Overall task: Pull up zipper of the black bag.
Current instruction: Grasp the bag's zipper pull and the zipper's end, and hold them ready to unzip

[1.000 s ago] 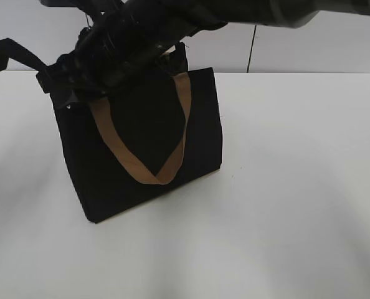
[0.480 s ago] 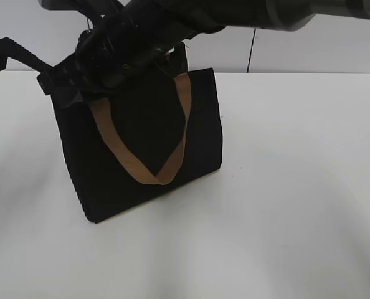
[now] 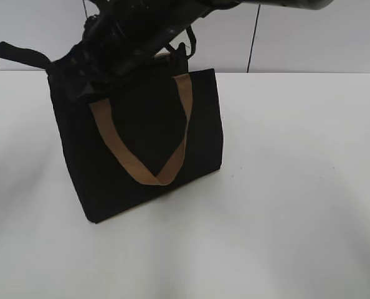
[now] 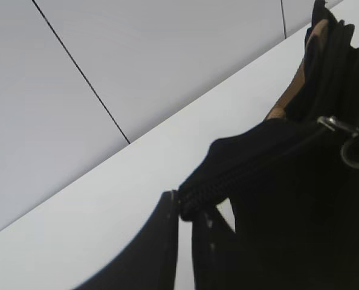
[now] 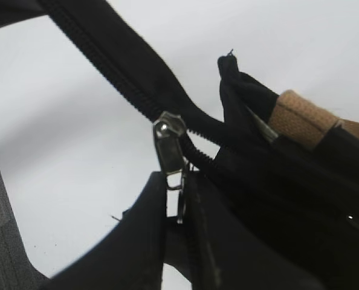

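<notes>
The black bag [image 3: 147,137] stands on the white table, its tan handle [image 3: 155,174] hanging down the front. The dark right arm crowds its top left corner. My left gripper [image 4: 185,208] is shut on the end of the zipper [image 4: 252,166] at the bag's corner. The silvery pull [image 4: 335,125] shows further along the zip line. My right gripper [image 5: 174,188] is shut on the tab of the pull [image 5: 169,142], where the closed zipper [image 5: 107,66] splits towards the bag's opening. In the exterior view the right fingertips are lost in the dark mass.
The white table [image 3: 284,187] stretches to the right of and in front of the bag. A pale wall with a dark vertical seam [image 3: 253,43] rises behind. The right arm [image 3: 172,18] reaches in from the upper right, the left arm [image 3: 10,53] from the left.
The dark mass of the right arm over the bag has shifted up and slightly right. The bag's top left corner is drawn tauter to the left. The bag's base has stayed in place.
</notes>
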Robot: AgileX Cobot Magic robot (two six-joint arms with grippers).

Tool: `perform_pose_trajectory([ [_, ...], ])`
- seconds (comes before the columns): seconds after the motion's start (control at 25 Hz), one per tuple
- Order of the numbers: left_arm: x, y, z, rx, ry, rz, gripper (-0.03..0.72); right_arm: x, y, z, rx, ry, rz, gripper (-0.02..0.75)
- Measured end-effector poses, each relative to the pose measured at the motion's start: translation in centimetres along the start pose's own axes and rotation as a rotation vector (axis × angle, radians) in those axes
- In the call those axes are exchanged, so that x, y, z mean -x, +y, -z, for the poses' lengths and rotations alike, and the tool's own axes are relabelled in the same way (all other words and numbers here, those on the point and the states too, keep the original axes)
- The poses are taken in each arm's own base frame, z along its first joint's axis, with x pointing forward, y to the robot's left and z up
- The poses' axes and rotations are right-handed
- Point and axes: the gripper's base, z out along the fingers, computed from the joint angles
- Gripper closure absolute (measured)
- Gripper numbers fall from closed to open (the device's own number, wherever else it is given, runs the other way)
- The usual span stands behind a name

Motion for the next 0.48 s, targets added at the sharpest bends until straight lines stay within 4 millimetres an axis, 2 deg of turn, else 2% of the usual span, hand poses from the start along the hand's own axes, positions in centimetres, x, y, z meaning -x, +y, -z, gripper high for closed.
perform_pose_trajectory([
  [0.12,-0.1,0.0,-0.1,0.002,0.012,-0.014,0.661,0.1,-0.4,0.9,-0.001,0.008,-0.008,0.687],
  [0.48,-2.1,-0.6,-0.5,0.0,0.099,-0.013,0.661,-0.7,-4.0,2.5,-0.012,0.063,-0.102,0.687],
])
